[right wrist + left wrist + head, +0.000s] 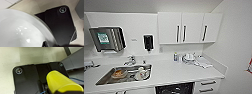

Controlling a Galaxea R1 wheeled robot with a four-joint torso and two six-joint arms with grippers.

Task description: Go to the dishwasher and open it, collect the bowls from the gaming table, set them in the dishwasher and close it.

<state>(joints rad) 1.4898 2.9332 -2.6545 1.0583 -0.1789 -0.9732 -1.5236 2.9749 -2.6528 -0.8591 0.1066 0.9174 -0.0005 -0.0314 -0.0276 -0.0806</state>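
dishwasher sits open under the desk, white bowl and yellow bowl up close, can't tell either claw's state

My left wrist plate hangs over pale floor, with a yellow bowl pressed close against the gripper end; I cannot make out the fingers there. My right wrist plate also faces down toward the floor, and a white bowl sits hard up against that arm's gripper end, fingers hidden.
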